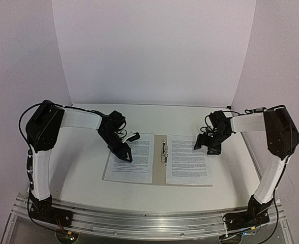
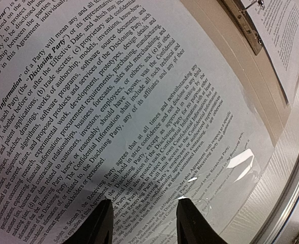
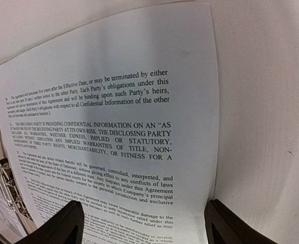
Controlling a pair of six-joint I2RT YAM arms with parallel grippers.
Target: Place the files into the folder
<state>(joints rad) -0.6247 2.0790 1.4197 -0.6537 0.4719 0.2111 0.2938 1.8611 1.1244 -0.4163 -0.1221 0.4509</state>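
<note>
Center of the top view: left gripper (image 1: 125, 154), fingers partly spread, sits low over the left sheet (image 1: 135, 165), just left of the metal clip (image 1: 165, 151); right gripper (image 1: 205, 148), spread wide, straddles the outer edge of the right sheet (image 1: 187, 161) lying on the tan folder (image 1: 159, 172)

**White, black and tan on your table**

You are looking at white files (image 1: 131, 162) carrying dense blocks of small black print. The folder (image 1: 159, 175) is showing plain tan, and its metal clip (image 1: 165, 151) is glinting silver. The table (image 1: 83, 168) is reading plain white. The left arm (image 1: 81, 120) and right arm (image 1: 248, 123) are showing black joints and white links.
</note>
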